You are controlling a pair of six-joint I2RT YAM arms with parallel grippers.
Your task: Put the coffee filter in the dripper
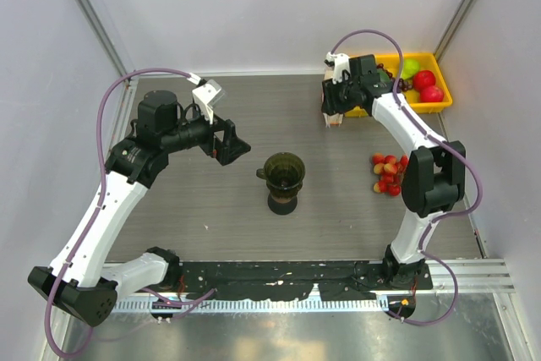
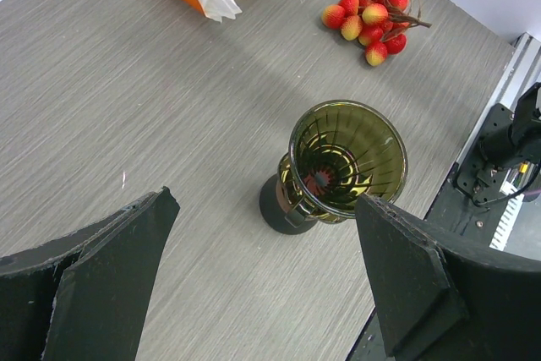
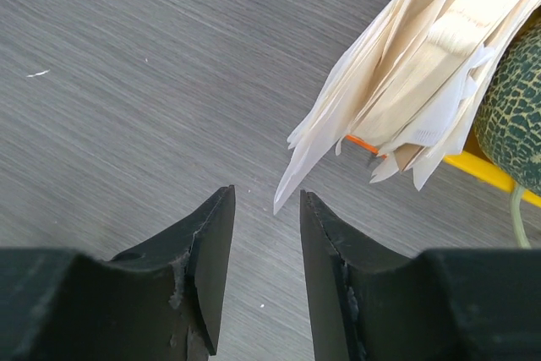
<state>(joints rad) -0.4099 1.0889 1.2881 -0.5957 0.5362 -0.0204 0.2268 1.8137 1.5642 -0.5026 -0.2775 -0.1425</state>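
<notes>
The grey wood-grain bench (image 1: 211, 209) carries everything, with the left arm (image 1: 110, 200) bent in from the near left corner and the right arm (image 1: 414, 133) stretched toward the far right. There a yellow tray (image 1: 390, 58) holds red and green fruit and a netted green melon (image 3: 516, 116). At mid-bench the dripper (image 2: 348, 158) stands upright on a small black cup (image 2: 275, 209), its ribbed olive mouth open. The left tool (image 1: 235, 146) hovers to its left, fingers spread wide and gripping nothing. A pack of white papers (image 3: 423, 65) with an orange edge stands just beside the tray, its sheets fanning outward. A cluster of red-and-yellow berries (image 1: 387, 173) lies between pack and right arm, well apart from the dripper. The coffee filter (image 3: 321, 141) sits among those fanned sheets – the outermost one. Its pointed corner dips into the gap of the right tool (image 3: 264, 196), whose fingers stand narrowly parted, not pinching it.
</notes>
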